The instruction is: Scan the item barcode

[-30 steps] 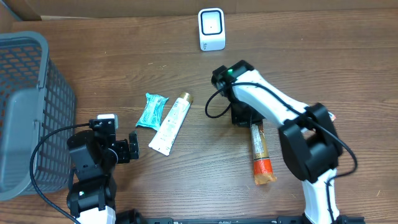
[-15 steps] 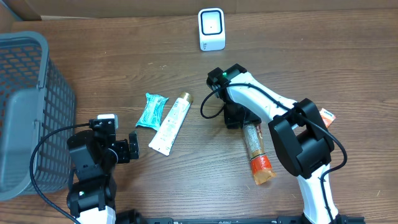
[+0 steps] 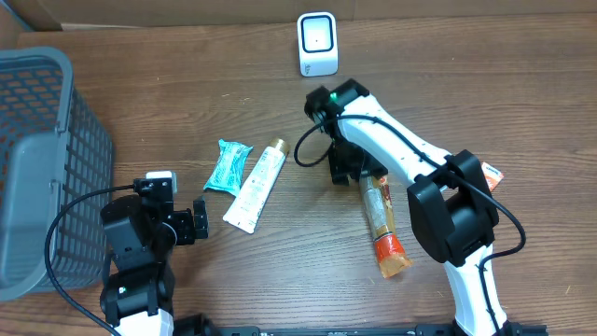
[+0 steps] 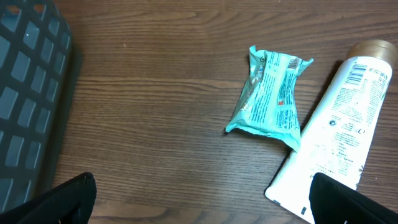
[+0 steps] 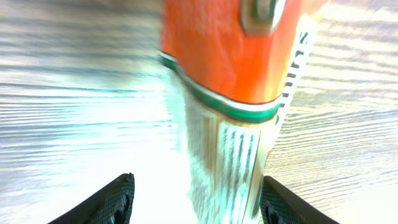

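Snack packet (image 5: 230,74) on the worktop (image 5: 62,93) is straddled by the parted right end effector (image 5: 198,193); left end effector (image 4: 202,190) is spread wide.

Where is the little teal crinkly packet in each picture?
Overhead: left of centre, the teal crinkly packet lies just left of the white tube with a gold cap.
Left wrist: right of centre, that tube again on its right.
Right wrist: not in it.
Shared landmark: the tube, seen in overhead and left wrist.
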Available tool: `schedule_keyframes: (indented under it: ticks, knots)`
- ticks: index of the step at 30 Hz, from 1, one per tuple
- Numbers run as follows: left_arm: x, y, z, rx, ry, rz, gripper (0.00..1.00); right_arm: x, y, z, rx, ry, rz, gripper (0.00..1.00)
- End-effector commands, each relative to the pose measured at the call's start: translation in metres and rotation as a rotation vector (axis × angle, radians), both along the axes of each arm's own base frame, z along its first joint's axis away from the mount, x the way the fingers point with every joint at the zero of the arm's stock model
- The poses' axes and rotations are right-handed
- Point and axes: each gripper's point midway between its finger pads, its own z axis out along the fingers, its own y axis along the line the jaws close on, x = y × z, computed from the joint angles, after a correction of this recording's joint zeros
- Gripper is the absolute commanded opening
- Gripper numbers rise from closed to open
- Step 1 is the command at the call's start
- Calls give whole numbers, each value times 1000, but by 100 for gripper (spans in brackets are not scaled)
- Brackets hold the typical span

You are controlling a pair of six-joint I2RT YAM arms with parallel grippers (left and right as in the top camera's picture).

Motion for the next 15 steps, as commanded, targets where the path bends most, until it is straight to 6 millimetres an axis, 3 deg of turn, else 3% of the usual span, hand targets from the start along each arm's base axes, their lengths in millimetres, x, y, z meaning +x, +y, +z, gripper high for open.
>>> schedule_keyframes:
  ticks: [1,5,12,15]
  knots:
    - [0,-1,-1,4,1,-18,99,11,14,21,44,-51,12,65]
    - [0,-1,-1,4,0,-18,100,17,9,42,28,-80,14,66]
    - [0,-1,-1,4,1,-18,100,30,-41,67,0,-90,-83,74]
    - [0,-1,-1,4,0,-18,100,30,-44,65,147,1,-43,74]
